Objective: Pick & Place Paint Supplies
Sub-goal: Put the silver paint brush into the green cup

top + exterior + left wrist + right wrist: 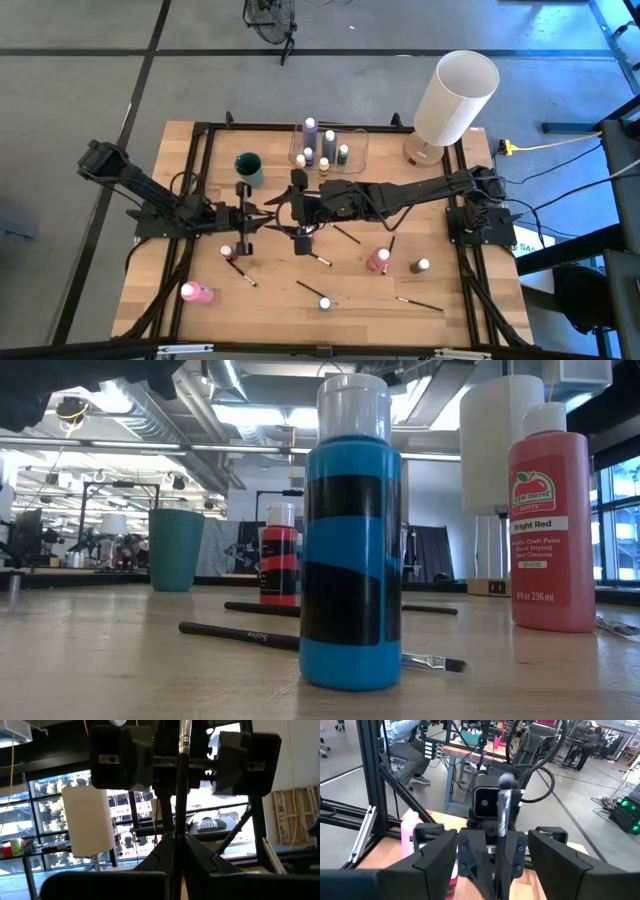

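Note:
Over the table's middle my two grippers meet head-on. My left gripper point(266, 207) point(178, 851) is shut on a thin dark-handled paintbrush point(181, 790) whose metal ferrule point(183, 737) and grey bristle end point(506, 781) reach toward my right gripper point(289, 202) point(495, 847). The right gripper is open, one finger point(117, 757) on either side of the brush's forward end, apart from it. More paint supplies lie on the table: pink bottles point(195, 292) point(378, 260), a green one point(420, 266), a blue one point(350, 560) and loose brushes point(345, 235). My left gripper pinches the brush's dark handle point(178, 837) between its two fingers. The fingers come from the table's left, slanting a little upward. The brush runs on past the fingertips toward the right gripper, bristle end forward, lifted clear of the table.
A clear container point(352, 150) with several bottles stands at the far middle, with a teal cup point(248, 168) to its left. A large white cylinder point(455, 95) is at the far right. A red-and-black bottle point(280, 555) stands below the grippers. Black frame rails point(200, 170) border the table.

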`<action>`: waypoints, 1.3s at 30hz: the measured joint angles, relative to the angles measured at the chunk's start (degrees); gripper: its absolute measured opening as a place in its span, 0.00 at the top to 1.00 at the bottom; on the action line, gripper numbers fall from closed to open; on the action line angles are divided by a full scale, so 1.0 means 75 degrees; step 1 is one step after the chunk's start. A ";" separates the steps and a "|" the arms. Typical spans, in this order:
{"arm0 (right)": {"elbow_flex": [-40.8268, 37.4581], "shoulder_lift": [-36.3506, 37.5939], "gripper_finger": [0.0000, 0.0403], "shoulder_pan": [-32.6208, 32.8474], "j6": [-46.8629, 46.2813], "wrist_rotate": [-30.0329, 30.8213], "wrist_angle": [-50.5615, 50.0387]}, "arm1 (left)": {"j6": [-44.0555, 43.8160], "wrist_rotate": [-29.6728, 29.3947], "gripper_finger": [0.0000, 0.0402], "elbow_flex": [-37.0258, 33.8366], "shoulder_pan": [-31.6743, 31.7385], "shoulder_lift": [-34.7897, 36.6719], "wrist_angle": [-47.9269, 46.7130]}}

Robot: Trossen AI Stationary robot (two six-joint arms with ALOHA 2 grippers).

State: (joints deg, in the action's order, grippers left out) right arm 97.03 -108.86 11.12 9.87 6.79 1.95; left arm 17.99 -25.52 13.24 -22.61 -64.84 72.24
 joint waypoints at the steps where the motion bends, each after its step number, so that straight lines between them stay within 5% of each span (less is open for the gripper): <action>1: 0.0000 0.0000 0.39 -0.0001 0.0000 0.0000 -0.0009 | 0.0028 0.0000 0.97 0.0074 0.0000 -0.0116 0.0003; 19: -0.0001 0.0000 0.42 0.0028 0.0007 0.0004 -0.0261 | 0.0301 -0.0076 0.97 0.0331 0.0000 -0.0405 0.0006; 25: 0.0000 0.0000 0.57 0.0045 0.0298 0.0009 -0.0300 | 0.0301 -0.0113 0.97 0.0334 0.0000 -0.0405 0.0003; 34: -0.0003 0.0000 0.94 0.0048 0.0523 0.0029 -0.0552 | 0.0316 -0.0143 0.97 0.0331 0.0000 -0.0405 -0.0031; 39: -0.0003 0.0000 0.96 0.0048 0.0606 0.0041 -0.0606 | 0.0327 -0.0393 0.94 0.0331 0.0000 -0.0405 -0.0042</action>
State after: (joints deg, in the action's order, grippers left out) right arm 97.01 -108.86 11.49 14.41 7.09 -2.59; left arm 20.45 -28.46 15.73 -22.61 -67.88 71.93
